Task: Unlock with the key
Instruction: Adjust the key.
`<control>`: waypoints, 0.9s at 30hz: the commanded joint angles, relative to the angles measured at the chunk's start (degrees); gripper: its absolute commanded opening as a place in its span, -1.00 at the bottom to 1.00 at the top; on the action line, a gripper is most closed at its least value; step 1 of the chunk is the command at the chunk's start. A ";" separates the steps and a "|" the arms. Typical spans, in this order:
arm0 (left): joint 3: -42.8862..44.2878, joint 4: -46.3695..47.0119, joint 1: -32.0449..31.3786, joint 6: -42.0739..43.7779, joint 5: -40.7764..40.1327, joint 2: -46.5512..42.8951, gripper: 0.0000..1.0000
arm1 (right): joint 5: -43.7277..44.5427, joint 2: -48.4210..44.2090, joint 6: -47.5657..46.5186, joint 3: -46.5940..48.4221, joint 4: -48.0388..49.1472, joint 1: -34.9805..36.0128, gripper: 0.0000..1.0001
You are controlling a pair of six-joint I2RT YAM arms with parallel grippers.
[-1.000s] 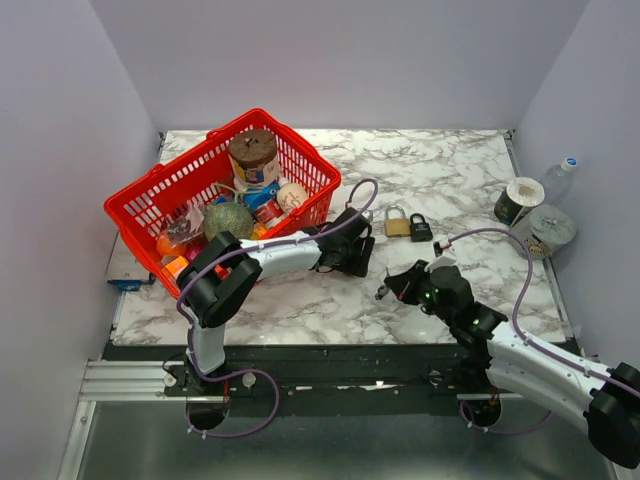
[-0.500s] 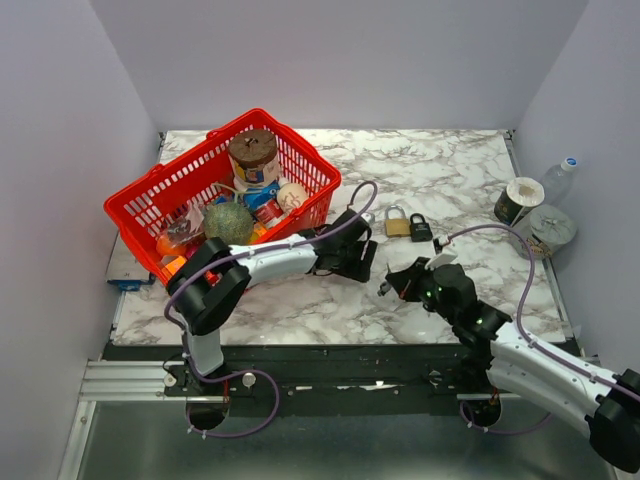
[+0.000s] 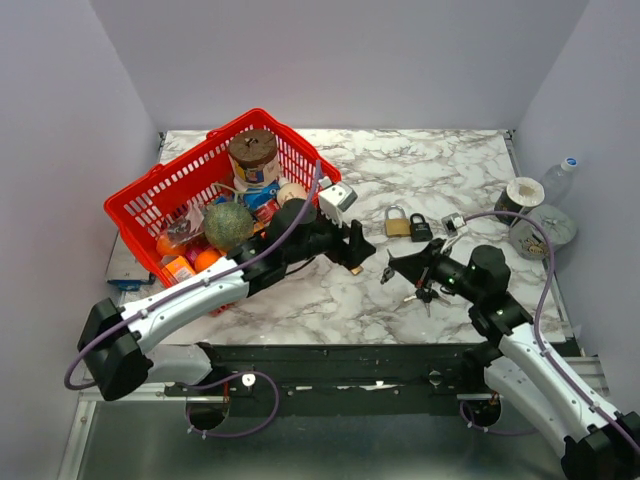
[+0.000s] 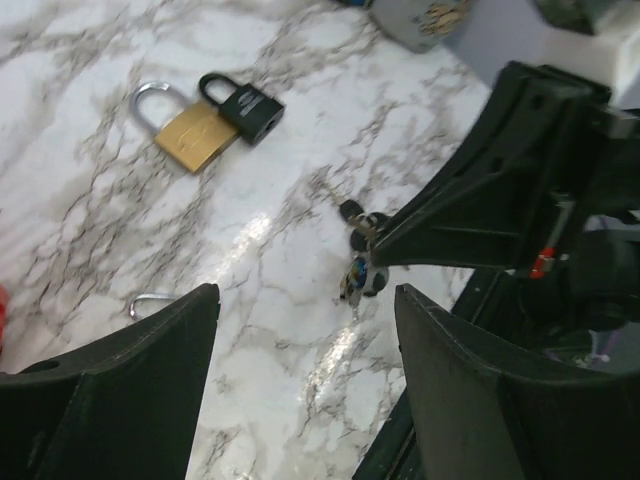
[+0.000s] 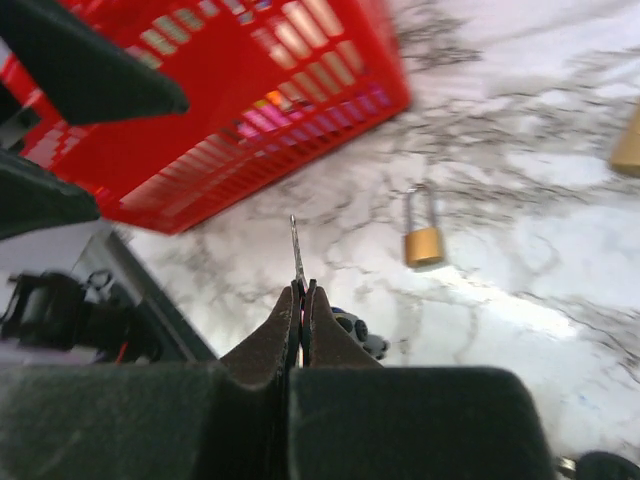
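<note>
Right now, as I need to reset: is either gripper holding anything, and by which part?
The right gripper pinches the key by its head end, blade sticking out; the left gripper holds nothing.

Marble table (image 3: 440,170) bearing red basket (image 3: 300,165), padlocks (image 3: 397,223)

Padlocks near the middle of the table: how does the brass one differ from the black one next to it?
The brass padlock has a gold-coloured body and a silvery shackle; the black padlock is dark all over, shackle included. The brass padlock is also the larger, with a wider shackle loop than the black padlock's. Shared: both lie flat on the marble table, side by side, shackles seemingly closed, with no key sticking out of either.
</note>
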 commanded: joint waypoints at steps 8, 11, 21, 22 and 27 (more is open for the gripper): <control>-2.94 15.35 0.40 -2.79 24.37 -3.78 0.58 | -27.40 -1.84 5.36 -0.28 21.01 -0.38 -0.99; -2.68 17.46 0.49 -6.22 28.14 -1.93 0.51 | -28.55 -1.49 6.58 -0.28 23.91 -0.38 -0.99; -3.11 21.51 0.58 -10.36 31.24 0.62 0.20 | -26.88 -3.68 5.53 0.34 22.34 -0.38 -0.99; -3.20 21.68 0.58 -10.53 31.15 0.53 0.17 | -26.27 -4.03 5.53 0.25 22.25 -0.38 -0.99; -3.46 22.13 0.58 -10.97 31.15 0.62 0.12 | -23.81 -5.00 5.36 -0.54 22.34 -0.38 -0.99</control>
